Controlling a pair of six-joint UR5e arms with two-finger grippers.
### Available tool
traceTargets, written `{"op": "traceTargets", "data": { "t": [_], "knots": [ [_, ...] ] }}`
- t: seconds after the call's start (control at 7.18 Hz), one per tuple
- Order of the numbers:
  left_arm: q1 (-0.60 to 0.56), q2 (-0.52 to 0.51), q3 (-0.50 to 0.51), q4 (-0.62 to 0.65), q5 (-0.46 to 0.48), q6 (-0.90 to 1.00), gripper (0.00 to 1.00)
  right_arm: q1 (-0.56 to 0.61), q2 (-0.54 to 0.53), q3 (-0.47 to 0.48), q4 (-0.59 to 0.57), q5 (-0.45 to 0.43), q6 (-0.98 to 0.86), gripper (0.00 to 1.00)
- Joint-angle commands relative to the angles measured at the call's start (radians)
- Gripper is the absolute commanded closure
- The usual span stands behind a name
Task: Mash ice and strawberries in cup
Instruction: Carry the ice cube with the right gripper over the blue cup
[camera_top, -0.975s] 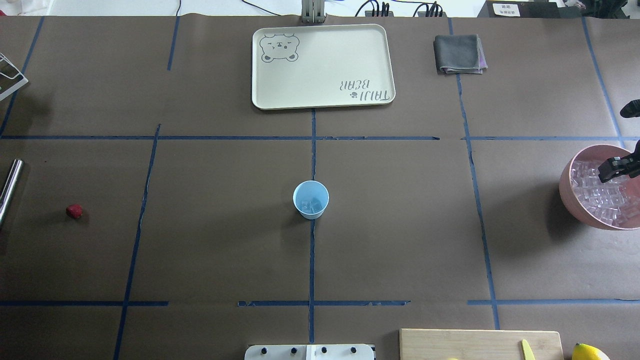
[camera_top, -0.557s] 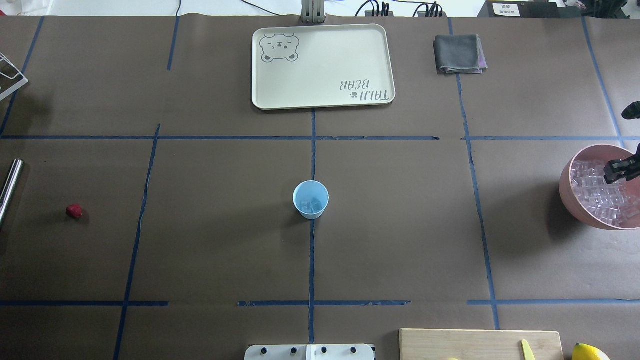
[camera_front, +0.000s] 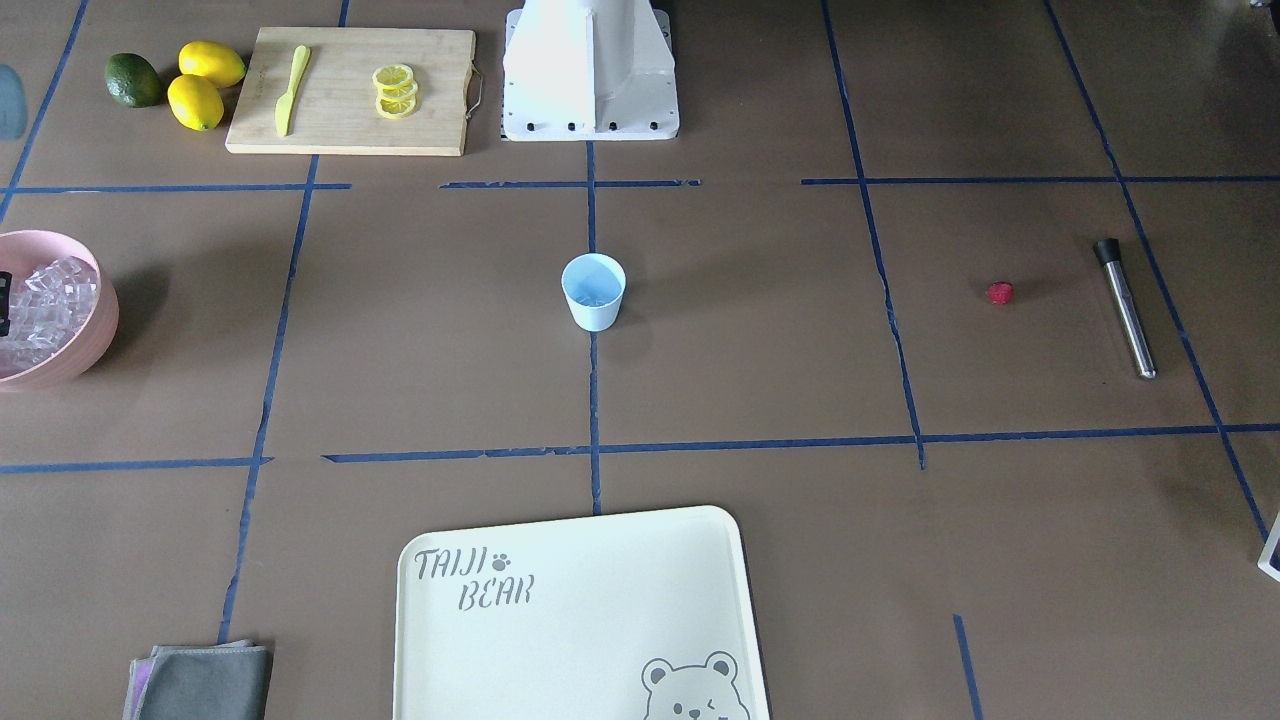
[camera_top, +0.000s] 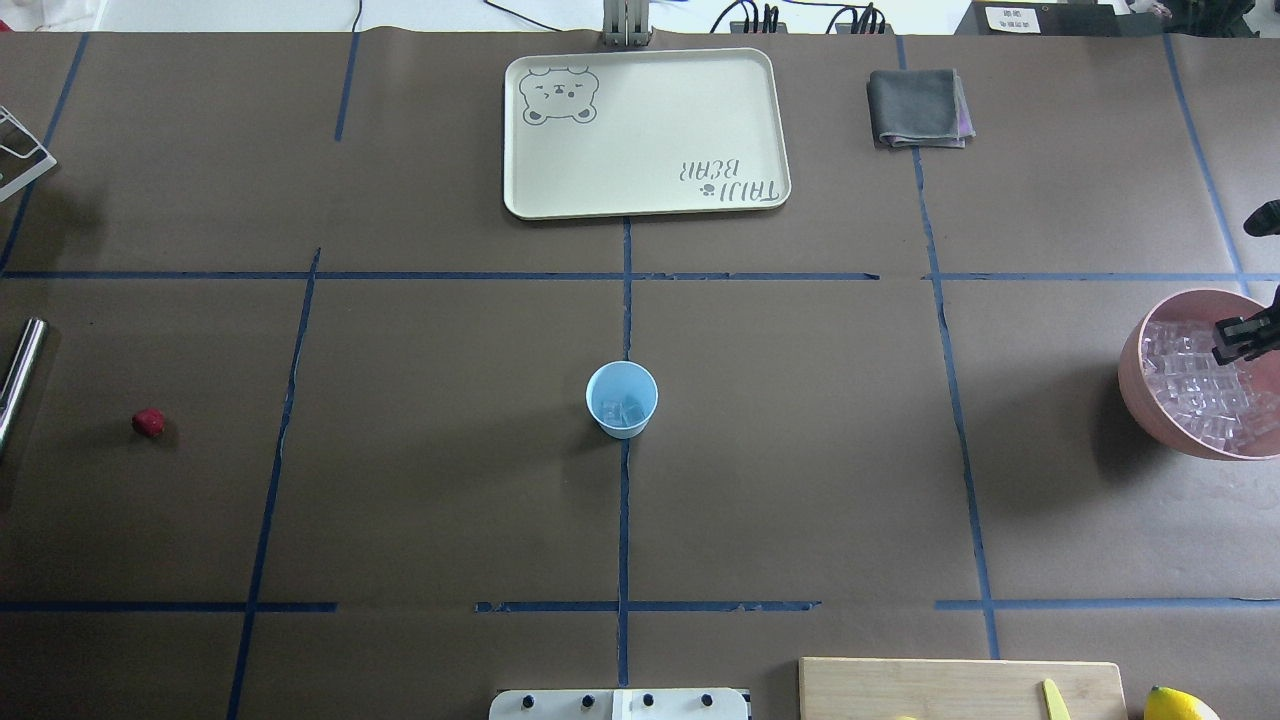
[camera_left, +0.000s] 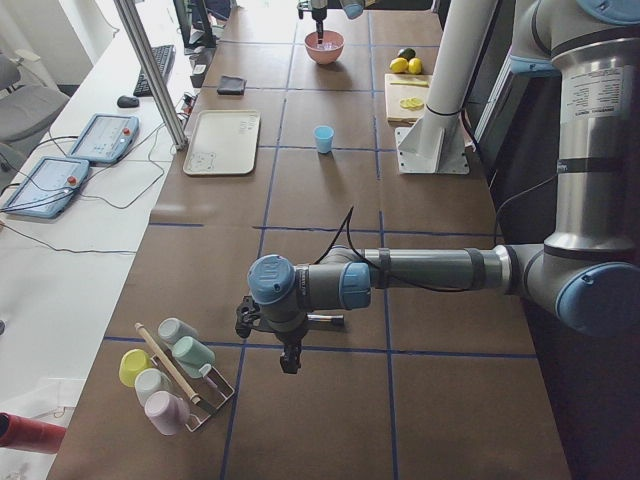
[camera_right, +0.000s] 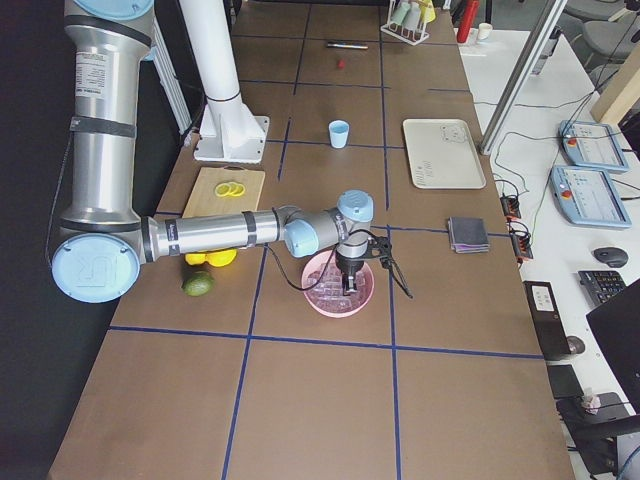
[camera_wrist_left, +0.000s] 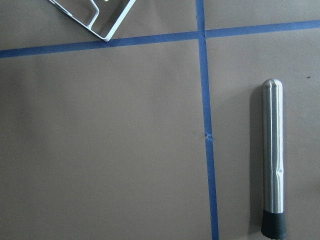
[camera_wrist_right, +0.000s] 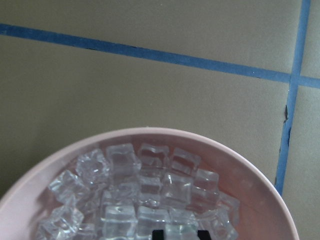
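Fetching ice looks to be the step in hand. The right gripper is hanging low over the pink bowl, and its fingertips are just showing at the bottom edge of the right wrist view. They are standing apart, straddling one cube of the ice heaped directly beneath and ahead of them. Whether they are pressing on that cube or only bracketing it, I cannot tell.

The cup is sitting upright well away from this gripper, out at the middle of the table. A few cubes are already lying in its bottom.

The left gripper is hovering at the far end of the table, just beside the metal muddler lying flat below it. Its jaws are showing only in the side view, so I cannot tell how they stand. The strawberry is lying on the table near that gripper, on the cup's side of the muddler and well apart from the cup.

The next move, I judge, calls for a firm pinch on a single slippery cube. It then needs a clean lift clear of the bowl's rim and a long carry to the cup's narrow mouth.
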Motion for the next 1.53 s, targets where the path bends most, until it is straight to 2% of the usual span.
{"op": "traceTargets", "data": {
  "t": [0.0, 0.28, 0.42, 0.56, 0.7, 0.84, 0.97, 1.25, 1.39],
  "knots": [
    [0.000, 0.000, 0.000, 0.000, 0.000, -0.001, 0.00, 0.005, 0.020, 0.160, -0.134, 0.005, 0.001, 0.99],
    [0.000, 0.000, 0.000, 0.000, 0.000, -0.001, 0.00, 0.005, 0.095, 0.300, -0.237, 0.038, 0.006, 0.98],
    [0.000, 0.000, -0.001, 0.000, 0.000, -0.001, 0.00, 0.005, 0.147, 0.319, -0.239, 0.070, 0.053, 1.00],
    [0.000, 0.000, -0.002, 0.001, 0.000, -0.001, 0.00, -0.045, 0.231, 0.321, -0.240, 0.063, 0.187, 1.00],
    [0.000, 0.000, -0.002, 0.002, 0.000, -0.001, 0.00, -0.130, 0.325, 0.319, -0.289, 0.027, 0.275, 1.00],
    [0.000, 0.000, -0.003, 0.000, 0.000, -0.001, 0.00, -0.201, 0.455, 0.315, -0.412, -0.018, 0.304, 1.00],
    [0.000, 0.000, -0.005, 0.000, 0.000, -0.001, 0.00, -0.288, 0.599, 0.292, -0.544, -0.102, 0.394, 1.00],
    [0.000, -0.002, -0.012, -0.002, 0.000, -0.001, 0.00, -0.421, 0.748, 0.232, -0.556, -0.190, 0.598, 1.00],
    [0.000, -0.002, -0.014, -0.002, 0.000, -0.001, 0.00, -0.505, 0.814, 0.197, -0.556, -0.267, 0.698, 1.00]
  ]
}}
